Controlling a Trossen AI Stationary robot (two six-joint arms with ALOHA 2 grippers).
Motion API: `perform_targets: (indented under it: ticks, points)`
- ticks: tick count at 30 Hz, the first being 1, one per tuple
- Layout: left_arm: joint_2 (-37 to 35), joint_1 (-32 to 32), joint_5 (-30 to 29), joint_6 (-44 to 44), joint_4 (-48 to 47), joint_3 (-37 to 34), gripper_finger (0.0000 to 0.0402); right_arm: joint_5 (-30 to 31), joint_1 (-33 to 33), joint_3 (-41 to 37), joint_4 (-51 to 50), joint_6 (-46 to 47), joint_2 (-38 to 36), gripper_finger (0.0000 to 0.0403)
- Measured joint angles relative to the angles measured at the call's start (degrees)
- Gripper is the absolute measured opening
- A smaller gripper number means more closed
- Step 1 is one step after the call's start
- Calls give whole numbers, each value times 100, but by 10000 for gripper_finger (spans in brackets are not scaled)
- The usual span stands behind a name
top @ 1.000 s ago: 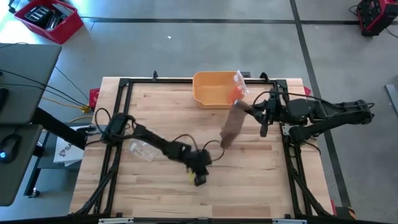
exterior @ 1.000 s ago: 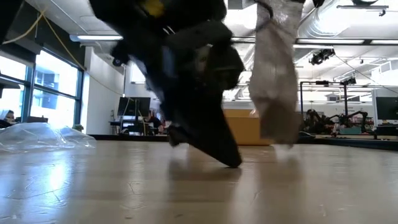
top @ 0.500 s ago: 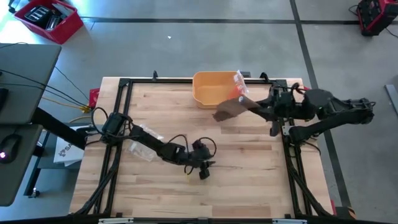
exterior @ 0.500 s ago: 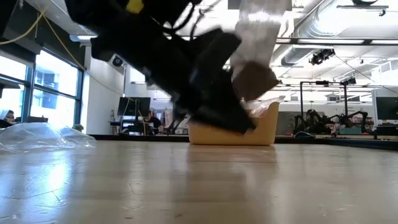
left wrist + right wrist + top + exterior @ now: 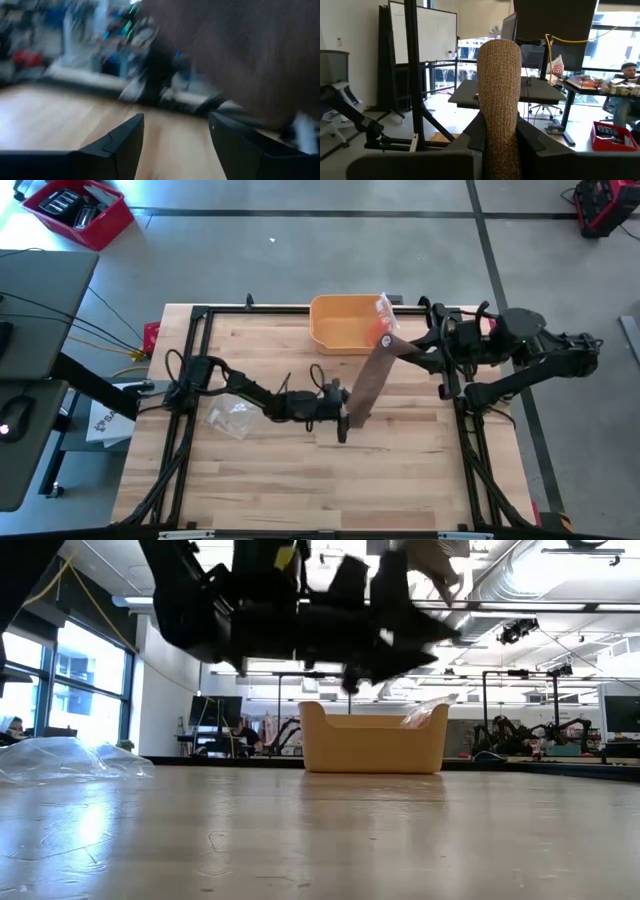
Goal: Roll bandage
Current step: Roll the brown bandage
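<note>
a: inspector, where does your bandage stand?

b: unrolled. you have one end pinched between the right gripper's pressed-together fingers, and the brown strip hangs from there toward the left gripper, its free end just beside that tool. the left gripper's fingers are spread and hold nothing. judged from this, no turn is wound; the whole rolling is left.

a: and the surface, the room?

b: a bare wooden table. beyond the right gripper sits a yellow bin; under the left arm lies clear plastic wrap. the room beyond is an open workshop with desks.
</note>
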Motion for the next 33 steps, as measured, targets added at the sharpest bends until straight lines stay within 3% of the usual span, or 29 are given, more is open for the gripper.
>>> perform_targets:
  ticks: [4, 9, 13, 18, 22, 25, 33]
  points:
    - [136, -140, 66, 678, 507, 272, 219, -2, 63, 109, -49, -99, 80, 39]
    - [136, -404, -697, 1428, 482, 588, 219, -4, 145, 123, -83, -140, 86, 39]
    - [134, -598, -1329, 1438, 544, 699, 219, 63, 211, 123, -131, -224, 86, 39]
    - [134, -922, -1656, 1042, 593, 669, 219, 609, 225, 121, -462, -235, 65, 39]
    - [134, -1218, -2535, 736, 625, 535, 219, 1066, 225, 119, -726, -235, 59, 39]
    - [134, -1359, -3315, 764, 627, 492, 219, 1064, 225, 119, -769, -235, 68, 39]
    - [134, -1565, -4526, 992, 612, 488, 219, 1064, 225, 119, -773, -239, 70, 39]
